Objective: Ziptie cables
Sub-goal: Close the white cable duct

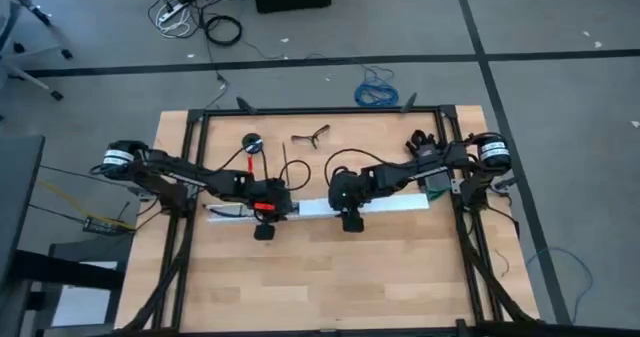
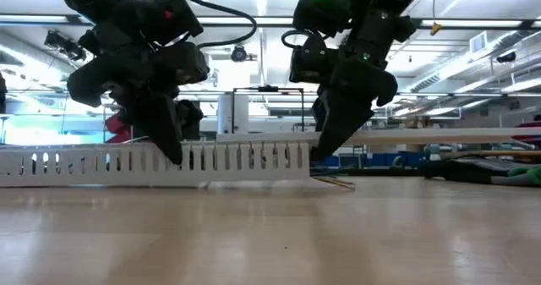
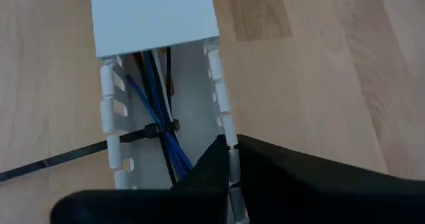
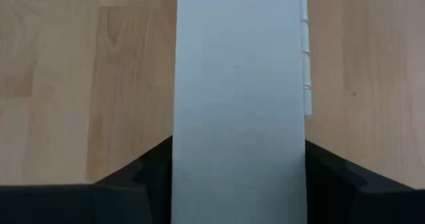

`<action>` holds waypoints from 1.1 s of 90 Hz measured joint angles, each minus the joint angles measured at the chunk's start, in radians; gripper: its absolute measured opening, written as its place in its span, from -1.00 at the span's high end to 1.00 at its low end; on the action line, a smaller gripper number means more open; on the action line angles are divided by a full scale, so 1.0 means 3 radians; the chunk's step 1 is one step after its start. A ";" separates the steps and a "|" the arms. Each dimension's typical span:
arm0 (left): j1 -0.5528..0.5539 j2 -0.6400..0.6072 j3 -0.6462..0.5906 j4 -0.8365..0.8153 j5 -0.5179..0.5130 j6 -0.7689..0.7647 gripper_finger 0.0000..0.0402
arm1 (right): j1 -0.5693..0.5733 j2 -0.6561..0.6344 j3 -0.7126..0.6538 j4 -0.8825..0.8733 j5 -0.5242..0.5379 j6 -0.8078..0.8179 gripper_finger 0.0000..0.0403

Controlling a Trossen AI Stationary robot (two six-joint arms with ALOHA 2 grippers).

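Note:
A white slotted duct [image 1: 235, 211] lies across the table's middle. In its uncovered stretch lies a bunch of blue and dark cables [image 3: 159, 111], ringed by a black ziptie [image 3: 159, 129] whose tail [image 3: 53, 161] runs out through a slot onto the table. A smooth white cover [image 4: 236, 71] tops the duct farther on and juts past its right end [image 2: 423, 135]. My left gripper [image 1: 265, 217] is shut on the duct's wall beside the ziptie. My right gripper [image 1: 350, 215] is shut on the cover. My left gripper pinches the duct's slotted side wall [image 3: 229, 141], one finger [image 3: 199, 171] inside the channel and one [image 3: 279, 164] outside. The fingers come from above, pointing down. The duct rests on the table. My right gripper holds the cover by its two long edges [image 4: 178, 151], one finger [image 4: 146, 171] on each side, lying across it. The fingers come from above. The cover stays level on top of the duct, and its right part hangs free above the table.
At the table's far side lie a small forked tool [image 1: 312, 134], a round black thing with a red handle [image 1: 251, 145] and a thin rod [image 1: 284, 159]. A green part [image 1: 437, 187] sits by the right arm. Black frame rails [image 1: 320, 110] border the table.

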 joint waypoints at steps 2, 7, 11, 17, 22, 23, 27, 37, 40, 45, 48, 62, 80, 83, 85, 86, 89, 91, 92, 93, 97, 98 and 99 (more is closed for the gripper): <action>0.0000 0.0000 0.0000 0.0002 0.0000 0.0000 0.94 | 0.0000 0.0000 0.0000 -0.0001 0.0000 0.0000 -0.14; 0.0000 0.0000 0.0000 0.0006 0.0000 0.0000 0.94 | 0.0000 0.0000 0.0000 -0.0006 0.0000 -0.0001 -0.14; 0.0000 0.0000 0.0000 0.0008 0.0000 -0.0004 0.94 | 0.0000 0.0000 0.0000 -0.0011 0.0000 -0.0001 -0.14; 0.0001 0.0000 0.0000 0.0010 0.0000 -0.0008 0.94 | 0.0000 0.0000 0.0000 -0.0015 0.0012 -0.0003 -0.14; 0.0001 0.0000 0.0000 0.0010 0.0000 -0.0008 0.94 | 0.0000 0.0000 0.0000 -0.0016 0.0014 -0.0004 -0.14; 0.0001 0.0000 0.0000 0.0010 0.0000 -0.0008 0.94 | 0.0000 0.0000 0.0000 -0.0017 0.0014 -0.0004 -0.14; 0.0001 0.0000 0.0000 0.0011 -0.0001 -0.0008 0.94 | 0.0000 0.0000 0.0000 -0.0018 0.0014 -0.0005 -0.14; 0.0001 -0.0005 0.0000 0.0015 0.0000 -0.0008 0.94 | 0.0000 0.0000 0.0000 -0.0035 0.0014 -0.0005 -0.14; 0.0001 -0.0006 0.0000 0.0019 0.0000 -0.0008 0.94 | 0.0000 0.0000 0.0000 -0.0044 0.0013 -0.0005 -0.14; 0.0003 -0.0006 0.0003 0.0020 -0.0001 -0.0009 0.94 | 0.0000 0.0000 0.0000 -0.0059 0.0014 -0.0006 -0.14; 0.0003 -0.0006 0.0016 0.0006 -0.0001 -0.0009 0.94 | 0.0000 -0.0001 0.0000 -0.0063 0.0013 -0.0008 -0.14; 0.0003 -0.0009 0.0088 -0.0037 0.0041 -0.0006 0.94 | 0.0000 -0.0001 0.0000 -0.0125 0.0011 -0.0014 -0.14; 0.0003 -0.0012 0.0154 -0.0116 0.0042 0.0005 0.94 | 0.0000 -0.0001 0.0000 -0.0151 0.0011 -0.0013 -0.14; 0.0003 -0.0013 0.0154 -0.0116 0.0041 0.0006 0.94 | 0.0000 -0.0001 0.0000 -0.0151 0.0012 -0.0013 -0.14; 0.0003 -0.0011 0.0154 -0.0115 0.0041 0.0006 0.94 | 0.0000 -0.0001 0.0000 -0.0151 0.0012 -0.0013 -0.14; 0.0003 -0.0011 0.0154 -0.0115 0.0041 0.0006 0.94 | 0.0000 -0.0001 0.0000 -0.0151 0.0012 -0.0013 -0.14; 0.0003 -0.0013 0.0154 -0.0114 0.0042 0.0004 0.94 | 0.0000 -0.0001 0.0000 -0.0150 0.0012 -0.0013 -0.14; 0.0003 -0.0013 0.0154 -0.0114 0.0042 0.0002 0.94 | 0.0000 -0.0001 0.0000 -0.0150 0.0012 -0.0013 -0.14; 0.0003 -0.0013 0.0154 -0.0114 0.0042 0.0001 0.94 | 0.0000 -0.0001 0.0000 -0.0150 0.0012 -0.0013 -0.14; 0.0003 -0.0013 0.0154 -0.0115 0.0042 0.0000 0.94 | 0.0000 -0.0001 0.0000 -0.0149 0.0012 -0.0013 -0.14; 0.0007 -0.0013 0.0154 -0.0115 0.0042 -0.0003 0.94 | 0.0000 -0.0001 0.0000 -0.0147 0.0012 -0.0012 -0.14; 0.0008 -0.0013 0.0154 -0.0115 0.0042 -0.0005 0.94 | 0.0000 -0.0001 0.0000 -0.0146 0.0013 -0.0012 -0.14; 0.0008 -0.0013 0.0154 -0.0115 0.0042 -0.0008 0.94 | 0.0000 -0.0001 0.0000 -0.0145 0.0015 -0.0011 -0.14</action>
